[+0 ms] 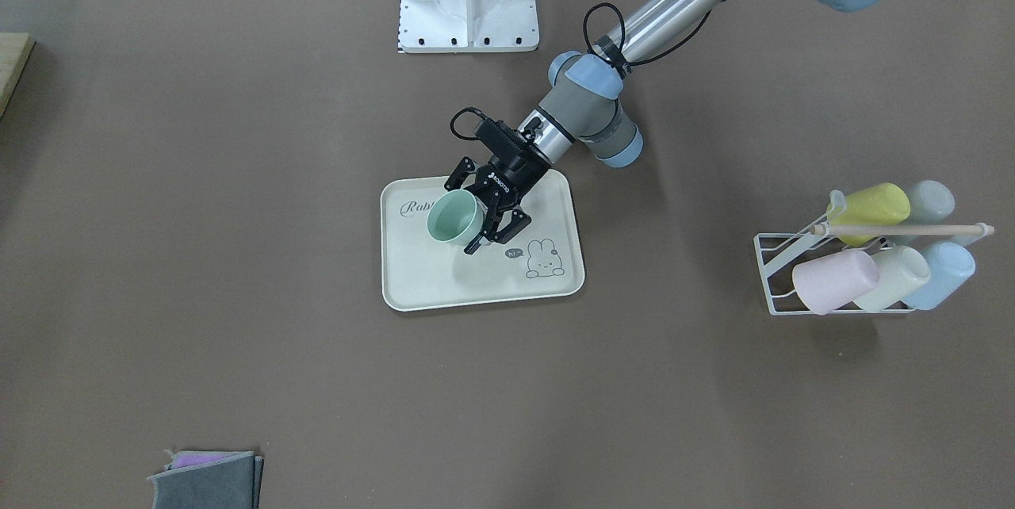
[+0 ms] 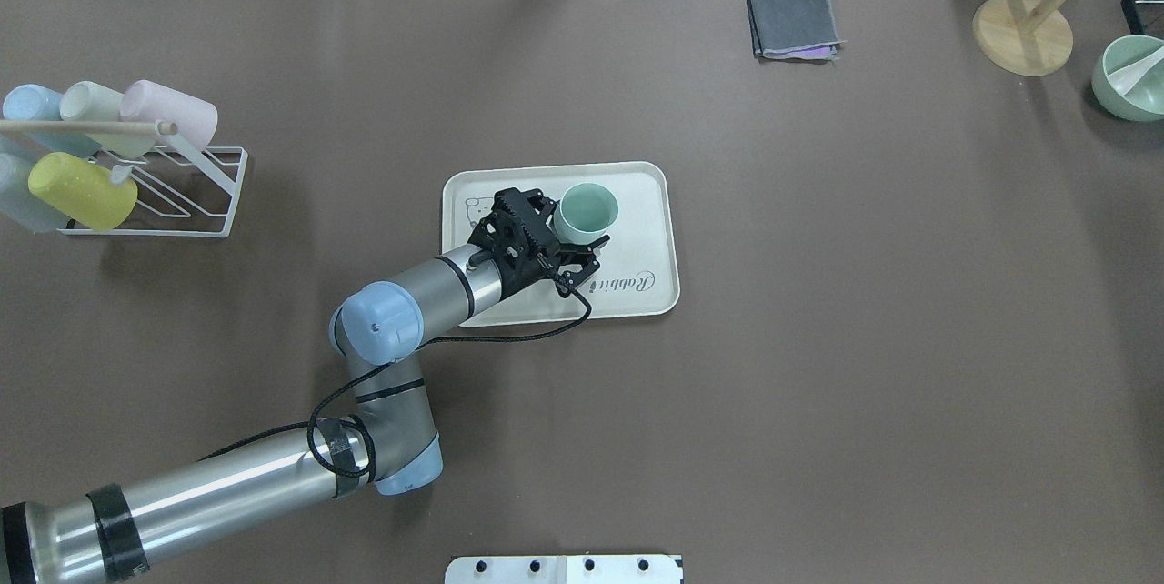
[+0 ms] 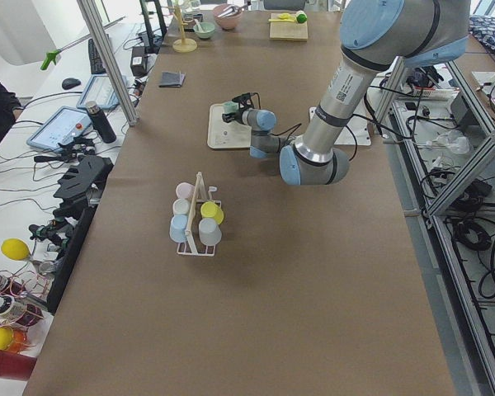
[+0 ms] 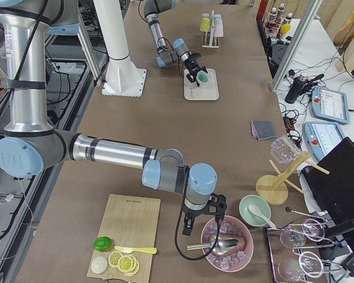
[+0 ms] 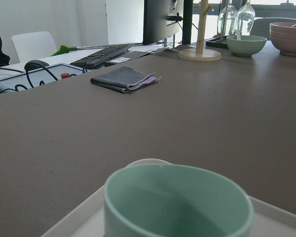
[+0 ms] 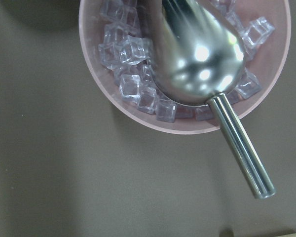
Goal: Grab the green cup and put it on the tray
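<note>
The green cup (image 1: 452, 216) stands upright over the cream tray (image 1: 444, 287), near its "Rabbit" script. My left gripper (image 1: 464, 217) reaches in level from the side, its black fingers (image 1: 496, 233) close on both sides of the cup, shut on it. From overhead the cup (image 2: 587, 209) sits in the gripper (image 2: 575, 225) above the tray (image 2: 650, 202). The left wrist view shows the cup's rim (image 5: 177, 202) close up and the tray rim (image 5: 276, 217). My right gripper (image 4: 200, 217) hovers far off over a pink bowl; it is open.
A white wire rack (image 1: 773, 271) holds yellow, pink, cream and blue cups at the table's left end (image 2: 118, 166). A folded grey cloth (image 2: 793, 23) lies at the far side. The pink ice bowl (image 6: 103, 89) holds a metal scoop (image 6: 202, 64). A cutting board (image 4: 127, 227) is nearby.
</note>
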`<control>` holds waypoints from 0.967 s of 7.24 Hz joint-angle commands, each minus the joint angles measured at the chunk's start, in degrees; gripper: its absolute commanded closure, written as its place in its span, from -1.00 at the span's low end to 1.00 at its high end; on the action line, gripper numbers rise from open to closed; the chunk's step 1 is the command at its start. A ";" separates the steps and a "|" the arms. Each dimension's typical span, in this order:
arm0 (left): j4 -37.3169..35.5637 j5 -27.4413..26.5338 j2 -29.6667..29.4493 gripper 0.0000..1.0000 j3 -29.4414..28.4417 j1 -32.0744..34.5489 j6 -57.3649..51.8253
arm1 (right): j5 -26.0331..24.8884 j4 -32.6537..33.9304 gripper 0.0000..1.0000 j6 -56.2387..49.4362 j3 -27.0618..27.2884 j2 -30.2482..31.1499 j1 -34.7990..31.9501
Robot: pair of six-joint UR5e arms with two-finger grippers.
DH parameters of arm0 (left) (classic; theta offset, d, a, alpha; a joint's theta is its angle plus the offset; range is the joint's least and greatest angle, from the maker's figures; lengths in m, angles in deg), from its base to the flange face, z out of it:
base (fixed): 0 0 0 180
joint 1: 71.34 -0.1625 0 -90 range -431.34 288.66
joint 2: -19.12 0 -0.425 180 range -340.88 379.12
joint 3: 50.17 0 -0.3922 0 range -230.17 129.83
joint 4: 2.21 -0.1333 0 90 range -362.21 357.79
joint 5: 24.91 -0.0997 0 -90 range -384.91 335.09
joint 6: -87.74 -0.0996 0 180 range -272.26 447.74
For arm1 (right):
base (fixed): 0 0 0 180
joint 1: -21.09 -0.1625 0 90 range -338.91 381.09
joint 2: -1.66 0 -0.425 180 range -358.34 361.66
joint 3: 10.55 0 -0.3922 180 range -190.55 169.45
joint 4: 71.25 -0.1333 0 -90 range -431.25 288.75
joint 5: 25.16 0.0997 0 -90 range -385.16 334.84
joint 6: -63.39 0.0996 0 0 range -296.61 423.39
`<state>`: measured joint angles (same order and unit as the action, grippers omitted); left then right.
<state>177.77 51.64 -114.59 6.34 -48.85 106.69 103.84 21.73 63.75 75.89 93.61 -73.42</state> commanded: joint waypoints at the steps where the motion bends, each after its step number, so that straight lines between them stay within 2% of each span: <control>1: 0.02 0.08 -0.06 1.00 0.00 0.01 -0.67 | 0.03 0.00 -1.00 0.08 0.05 -0.02 0.02; 2: 0.02 0.17 -0.06 0.95 0.00 0.10 -0.58 | 0.03 0.09 -1.00 0.08 0.05 -0.02 0.02; 3: 0.02 0.17 -0.06 0.64 0.09 0.10 -0.58 | 0.03 0.00 -1.00 0.08 0.05 -0.02 0.02; 4: 0.02 0.17 -0.06 0.52 0.09 0.19 -0.58 | 0.03 0.00 -1.00 0.16 0.05 -0.10 -0.06; 7: 0.28 0.61 0.55 -0.14 0.53 0.36 2.74 | 0.03 0.00 -1.00 0.52 0.05 -0.37 0.02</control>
<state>177.89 52.11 -114.41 6.63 -48.54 107.69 103.87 21.74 64.15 75.94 93.31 -73.41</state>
